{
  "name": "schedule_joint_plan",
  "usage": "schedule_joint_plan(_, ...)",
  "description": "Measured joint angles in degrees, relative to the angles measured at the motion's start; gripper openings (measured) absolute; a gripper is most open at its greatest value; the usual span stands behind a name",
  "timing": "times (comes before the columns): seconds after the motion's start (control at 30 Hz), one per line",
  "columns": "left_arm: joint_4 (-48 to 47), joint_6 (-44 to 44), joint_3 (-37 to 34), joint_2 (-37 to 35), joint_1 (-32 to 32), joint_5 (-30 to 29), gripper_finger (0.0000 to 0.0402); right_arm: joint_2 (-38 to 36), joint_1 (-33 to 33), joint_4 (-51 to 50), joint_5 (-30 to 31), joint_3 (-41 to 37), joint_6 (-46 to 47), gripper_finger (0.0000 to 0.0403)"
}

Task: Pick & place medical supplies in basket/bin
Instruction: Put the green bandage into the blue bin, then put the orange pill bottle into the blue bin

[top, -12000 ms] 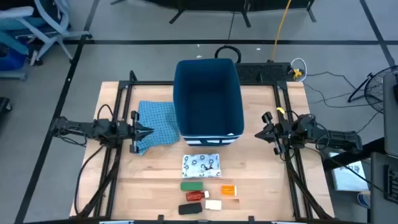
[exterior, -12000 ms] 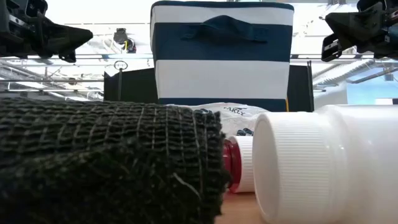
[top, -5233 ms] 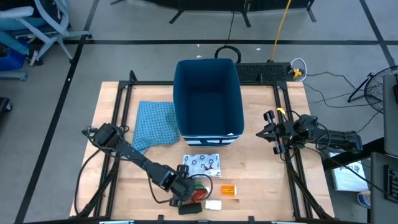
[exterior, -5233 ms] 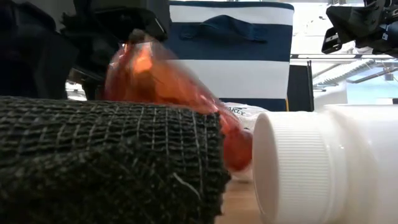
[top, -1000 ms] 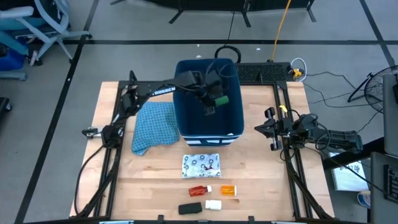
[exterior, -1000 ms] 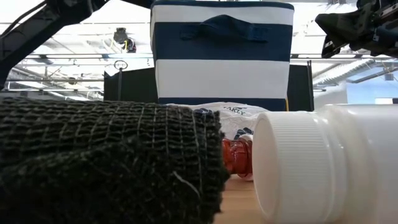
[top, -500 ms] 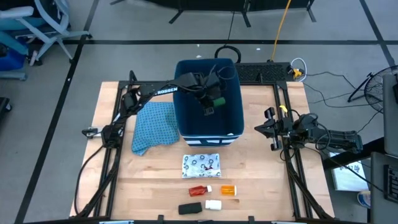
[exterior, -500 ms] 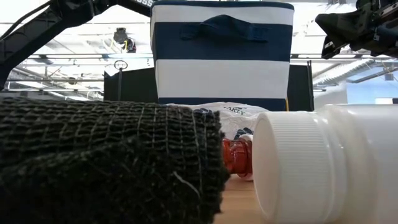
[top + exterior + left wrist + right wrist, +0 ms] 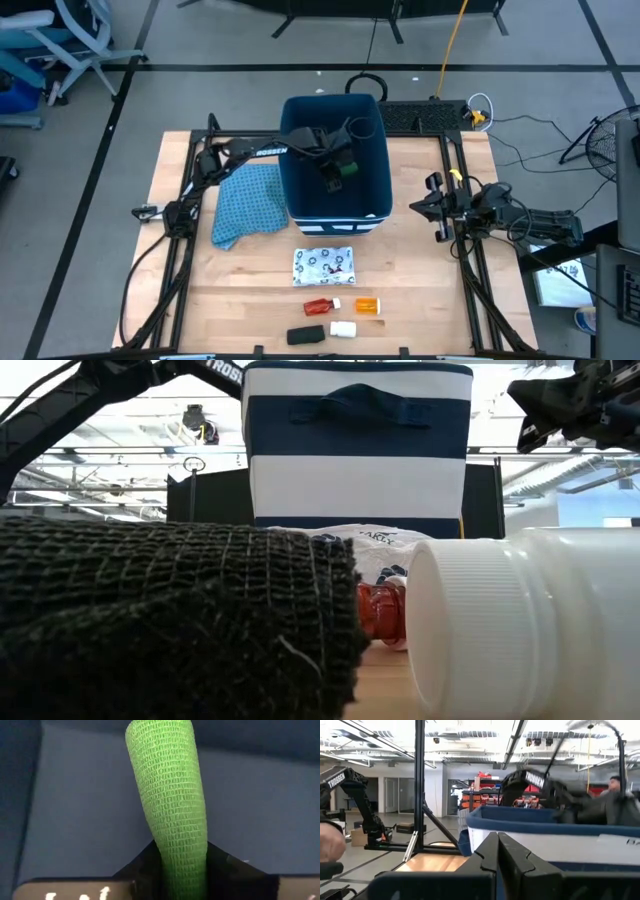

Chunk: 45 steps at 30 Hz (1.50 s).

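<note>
My left gripper [image 9: 335, 176] reaches down inside the dark-blue bin [image 9: 285, 165] and is opening on a green oblong [image 9: 170, 790], a roll of mesh wrap also seen from above as the green oblong [image 9: 348, 168]. On the table in front of the bin lie a white packet [image 9: 323, 265], a red piece [image 9: 318, 306], an orange pill bottle [image 9: 367, 305], a black oblong [image 9: 306, 335] and a small white bottle [image 9: 343, 329]. My right gripper [image 9: 432, 212] waits shut at the table's right side, touching nothing. My left gripper has one end of the green oblong [image 9: 183, 870] between its two fingers [image 9: 145, 865]. The fingers come from above, slanting down into the bin. The roll sticks out past the fingertips in the direction they point, clear of the bin's floor [image 9: 75, 820].
A blue patterned cloth [image 9: 247, 200] lies left of the bin. In the low view the black oblong [image 9: 170, 620] and a white bottle cap [image 9: 520, 630] fill the foreground, with the striped bin [image 9: 358, 445] behind them. Metal frames run along both table sides.
My left gripper has gone down into the bin with the green oblong, tipping a little steeper, and is opening to release it. The things on the table have kept their places.
</note>
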Motion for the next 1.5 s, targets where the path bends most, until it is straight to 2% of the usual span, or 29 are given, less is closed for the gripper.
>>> schedule_joint_plan(0.37, 9.9, 2.1, -10.7, 0.0, 0.3, -1.4, 0.0092, 0.0, 0.0, 1.4, 0.1, 0.0, -2.4, 0.0000)
schedule_joint_plan(1.13, 10.5, 3.4, -11.2, 0.0, 0.4, -1.8, 0.0097, 0.0, 0.0, 1.4, 0.1, 0.0, -3.0, 0.0000)
schedule_joint_plan(1.27, 10.7, 3.4, -11.3, 0.0, 0.6, -1.2, 0.0141, 0.0, 0.0, 1.4, 0.1, 0.0, -3.0, 0.0000)
schedule_joint_plan(1.5, 10.5, 4.3, -11.3, -4.4, 0.5, -2.2, 0.0272, 0.0, 0.0, 1.5, 0.1, 0.0, -3.0, 0.0000)
